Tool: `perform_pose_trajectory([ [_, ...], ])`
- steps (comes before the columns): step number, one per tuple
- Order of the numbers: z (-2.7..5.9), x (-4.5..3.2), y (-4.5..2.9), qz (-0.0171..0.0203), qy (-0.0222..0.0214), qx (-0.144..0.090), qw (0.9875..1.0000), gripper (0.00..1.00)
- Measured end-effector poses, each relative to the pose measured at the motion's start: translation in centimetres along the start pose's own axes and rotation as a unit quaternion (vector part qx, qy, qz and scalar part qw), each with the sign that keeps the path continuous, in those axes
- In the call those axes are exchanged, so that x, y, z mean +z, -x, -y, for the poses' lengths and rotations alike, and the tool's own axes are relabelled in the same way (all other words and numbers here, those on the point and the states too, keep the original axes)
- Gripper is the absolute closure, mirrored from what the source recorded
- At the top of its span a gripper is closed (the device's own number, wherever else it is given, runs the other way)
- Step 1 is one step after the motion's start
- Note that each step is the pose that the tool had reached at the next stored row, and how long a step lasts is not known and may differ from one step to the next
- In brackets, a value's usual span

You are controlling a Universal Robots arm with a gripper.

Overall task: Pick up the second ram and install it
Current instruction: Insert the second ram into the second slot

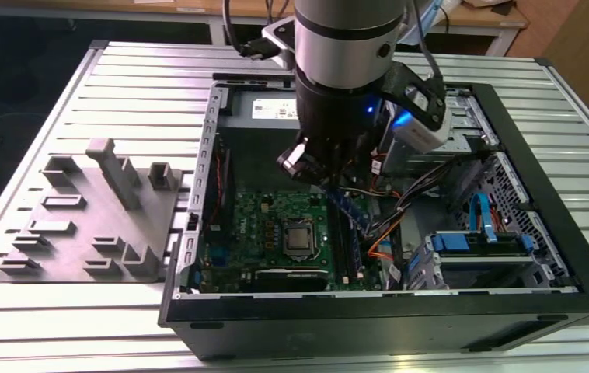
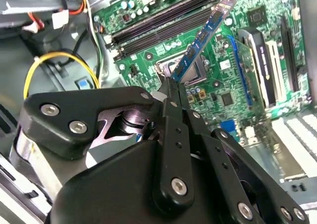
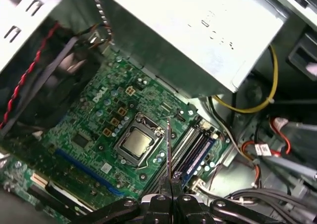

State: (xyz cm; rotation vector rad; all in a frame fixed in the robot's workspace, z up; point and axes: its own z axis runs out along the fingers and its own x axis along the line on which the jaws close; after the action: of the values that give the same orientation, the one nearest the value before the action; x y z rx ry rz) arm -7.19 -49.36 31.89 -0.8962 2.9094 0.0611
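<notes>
Gripper (image 2: 173, 85): clamped on one end of the second ram (image 2: 203, 35)
Location: centre of exterior view, over the motherboard (image 1: 263, 225)

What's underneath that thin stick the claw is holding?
Below the second ram, clamped in the gripper, lies the green motherboard with its processor socket and black slots. The gripper's body hides the board nearest it.

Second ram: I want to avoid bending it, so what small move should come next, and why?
Probably lower it slightly toward the black slots, checking alignment. The gripper is shut on the second ram, which hangs above the motherboard, not yet touching any slot.
</notes>
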Motion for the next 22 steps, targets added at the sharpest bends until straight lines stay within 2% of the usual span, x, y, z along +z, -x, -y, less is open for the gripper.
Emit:
perform_pose_trajectory([
  [3,0.0,0.05,0.0,0.0003,-0.0028,0.027,0.9996,0.91],
  [5,0.0,0.08,-0.01,0.0004,-0.0047,0.045,0.999,0.91],
  [8,0.0,0.13,-0.02,0.0007,-0.0075,0.072,0.9974,0.91],
  [10,0.0,0.17,-0.02,0.0009,-0.0094,0.09,0.9959,0.91],
  [13,0.0,0.22,-0.02,0.0012,-0.0123,0.117,0.993,0.91],
  [16,0.0,0.27,-0.03,0.0014,-0.0151,0.144,0.9894,0.91],
  [18,0.0,0.31,-0.03,0.0016,-0.0169,0.162,0.9867,0.91],
  [22,0.01,0.38,-0.04,0.0019,-0.0207,0.198,0.98,0.91],
])
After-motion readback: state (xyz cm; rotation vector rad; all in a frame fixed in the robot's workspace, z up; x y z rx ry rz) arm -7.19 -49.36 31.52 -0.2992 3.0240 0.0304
